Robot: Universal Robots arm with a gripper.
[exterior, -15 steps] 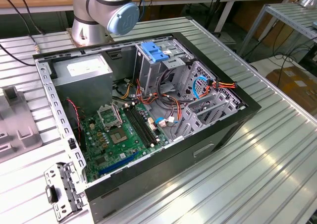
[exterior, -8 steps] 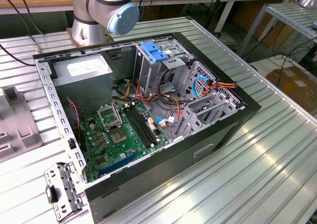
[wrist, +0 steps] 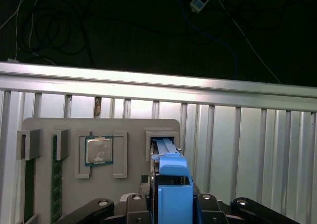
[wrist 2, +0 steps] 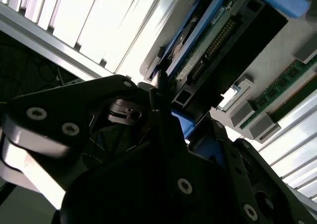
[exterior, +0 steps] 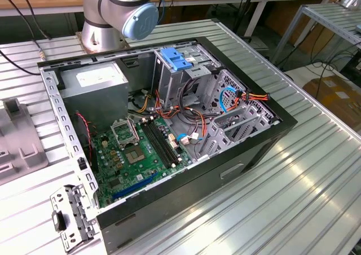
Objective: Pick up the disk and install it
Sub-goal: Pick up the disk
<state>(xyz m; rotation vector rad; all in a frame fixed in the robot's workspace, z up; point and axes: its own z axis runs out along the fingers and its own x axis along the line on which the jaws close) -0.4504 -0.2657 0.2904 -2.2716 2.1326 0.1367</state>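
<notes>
In the first wrist view the disk stands on edge in a slot of a grey parts holder, its blue side rail facing the camera. My gripper straddles it, one black finger pressed against each side of the rail, and it looks shut on the disk. In the second wrist view the disk shows its connector edge and blue rails just beyond the black gripper. The disk still sits in the holder.
The holder also carries a processor chip and memory sticks. In the exterior view the open computer case lies on the slatted metal table, with the power supply, motherboard and blue latch handle over the drive cage.
</notes>
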